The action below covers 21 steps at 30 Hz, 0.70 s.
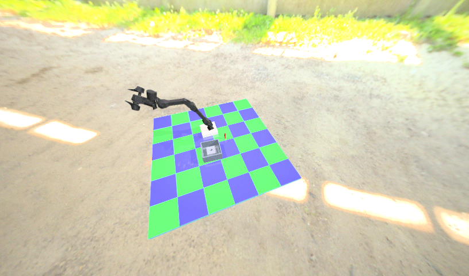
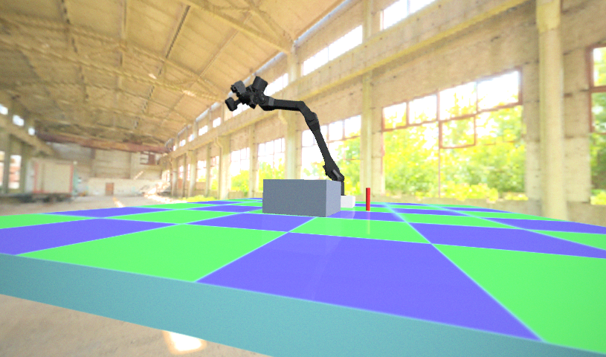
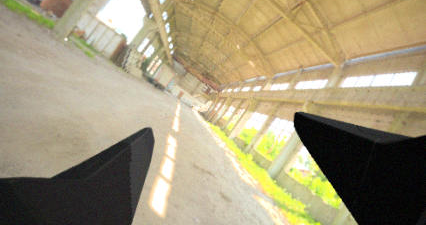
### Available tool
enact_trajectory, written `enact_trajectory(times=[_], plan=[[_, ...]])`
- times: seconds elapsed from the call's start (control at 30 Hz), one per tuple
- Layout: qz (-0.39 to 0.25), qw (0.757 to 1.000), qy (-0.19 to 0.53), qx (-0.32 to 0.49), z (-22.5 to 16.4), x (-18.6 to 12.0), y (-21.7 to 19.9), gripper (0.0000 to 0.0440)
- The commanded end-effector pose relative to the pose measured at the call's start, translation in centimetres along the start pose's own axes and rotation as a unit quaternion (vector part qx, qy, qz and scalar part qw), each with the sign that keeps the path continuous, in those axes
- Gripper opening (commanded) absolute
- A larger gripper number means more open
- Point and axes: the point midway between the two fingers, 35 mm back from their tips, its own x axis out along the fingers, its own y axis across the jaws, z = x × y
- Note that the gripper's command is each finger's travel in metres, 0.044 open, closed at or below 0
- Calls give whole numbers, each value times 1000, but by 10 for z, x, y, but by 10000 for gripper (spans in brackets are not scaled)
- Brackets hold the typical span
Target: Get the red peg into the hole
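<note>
The red peg (image 1: pixel 225 135) (image 2: pixel 367 199) stands upright on the checkered table, beside the box. The open grey box (image 1: pixel 212 157) (image 2: pixel 294 197) stands on the table. The pale plate (image 1: pixel 208 152) with a dark hole lies at its bottom in the top view; the box walls hide it in the exterior view. My gripper (image 1: pixel 128 96) (image 3: pixel 224 126) is open and empty, with its fingers wide apart. It is high up and far to the left of the peg and box, pointing away from them. The wrist view shows neither peg nor box.
The arm's base stands on a white block (image 1: pixel 209 133) (image 2: pixel 348 201), behind the box and near the peg. The arm (image 1: pixel 175 102) (image 2: pixel 288 104) reaches up and out to the left. The checkered table (image 1: pixel 192 179) (image 2: pixel 363 265) has a raised edge above the ground.
</note>
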Motion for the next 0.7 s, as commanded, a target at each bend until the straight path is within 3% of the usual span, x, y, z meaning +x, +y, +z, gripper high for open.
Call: enact_trajectory(times=[0.0,0.33,0.67], plan=[[56,998,14,0,-2,-11,44,440],[222,974,48,-6,1,-74,168,440],[379,922,80,-26,10,-184,264,440]])
